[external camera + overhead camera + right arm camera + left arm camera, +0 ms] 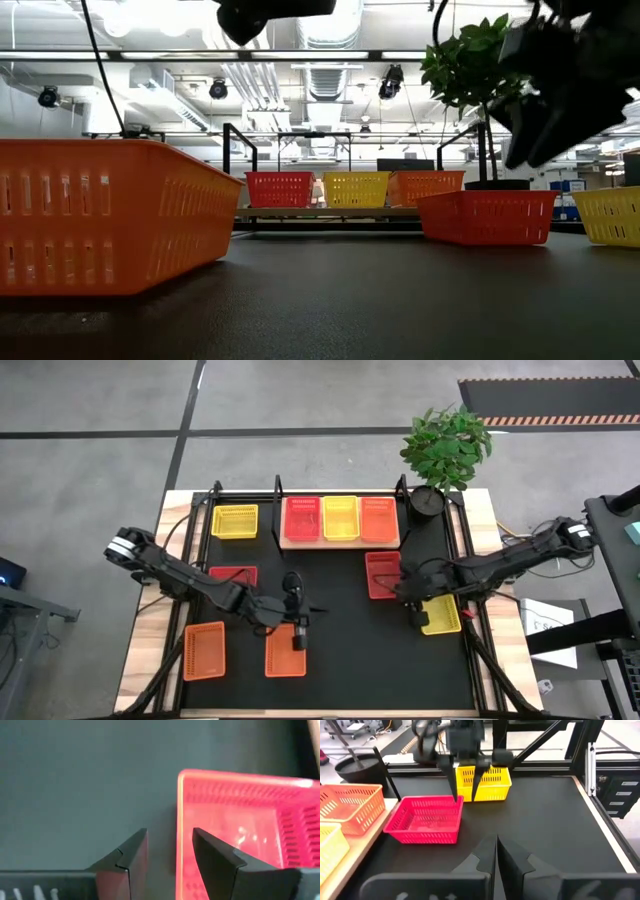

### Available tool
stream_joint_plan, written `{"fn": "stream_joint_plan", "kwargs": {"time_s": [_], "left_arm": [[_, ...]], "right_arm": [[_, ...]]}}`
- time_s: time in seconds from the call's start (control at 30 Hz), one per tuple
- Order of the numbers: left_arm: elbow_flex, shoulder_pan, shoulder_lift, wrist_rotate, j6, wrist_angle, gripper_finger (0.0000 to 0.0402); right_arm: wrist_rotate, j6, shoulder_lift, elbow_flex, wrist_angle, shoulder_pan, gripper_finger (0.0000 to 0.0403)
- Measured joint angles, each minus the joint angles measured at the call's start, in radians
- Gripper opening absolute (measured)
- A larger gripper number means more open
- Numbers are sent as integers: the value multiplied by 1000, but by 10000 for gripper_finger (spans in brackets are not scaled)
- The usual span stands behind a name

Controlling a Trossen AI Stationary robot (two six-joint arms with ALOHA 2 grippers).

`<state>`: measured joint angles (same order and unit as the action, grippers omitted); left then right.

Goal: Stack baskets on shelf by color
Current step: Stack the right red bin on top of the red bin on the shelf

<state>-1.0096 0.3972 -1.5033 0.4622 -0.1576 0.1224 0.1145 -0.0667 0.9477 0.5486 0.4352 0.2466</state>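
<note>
The wooden shelf (pixel 340 543) at the far side carries a red (pixel 302 518), a yellow (pixel 340 517) and an orange basket (pixel 378 518) side by side. My right gripper (pixel 408 598) is open above the near right corner of a red basket (pixel 383 573) on the black mat. In the right wrist view its fingers (pixel 170 845) stand on either side of that basket's side wall (pixel 180 810), one over the inside and one outside. My left gripper (pixel 298 635) is shut and empty, hovering by the far edge of an orange basket (pixel 285 652). Its fingertips meet in the left wrist view (pixel 496 852).
More baskets sit on the mat: yellow (pixel 234 521) and red (pixel 232 575) at left, orange (pixel 204 650) near left, yellow (pixel 440 614) just right of my right gripper. A potted plant (pixel 445 445) stands by the shelf's right end. The mat's middle (pixel 350 630) is bare.
</note>
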Motion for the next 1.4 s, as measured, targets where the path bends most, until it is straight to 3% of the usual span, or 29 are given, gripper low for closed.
{"fn": "stream_joint_plan", "kwargs": {"time_s": [0.3,0.53,0.63,0.93,1.13,1.3,1.4], "left_arm": [[2,4,63,0,245,-6,1],[6,4,157,0,482,-9,1],[29,4,197,0,512,-7,1],[252,4,349,-2,504,185,1],[385,8,462,-3,503,357,1],[454,9,526,-4,503,392,1],[472,9,548,-4,503,393,1]], "right_arm": [[1,-10,224,74,35,0,136],[15,12,331,137,61,0,55],[17,11,357,177,112,2,17],[19,-43,395,363,214,46,9],[166,-44,420,547,236,71,9],[337,-8,470,698,231,55,9],[385,38,522,775,233,24,9]]}}
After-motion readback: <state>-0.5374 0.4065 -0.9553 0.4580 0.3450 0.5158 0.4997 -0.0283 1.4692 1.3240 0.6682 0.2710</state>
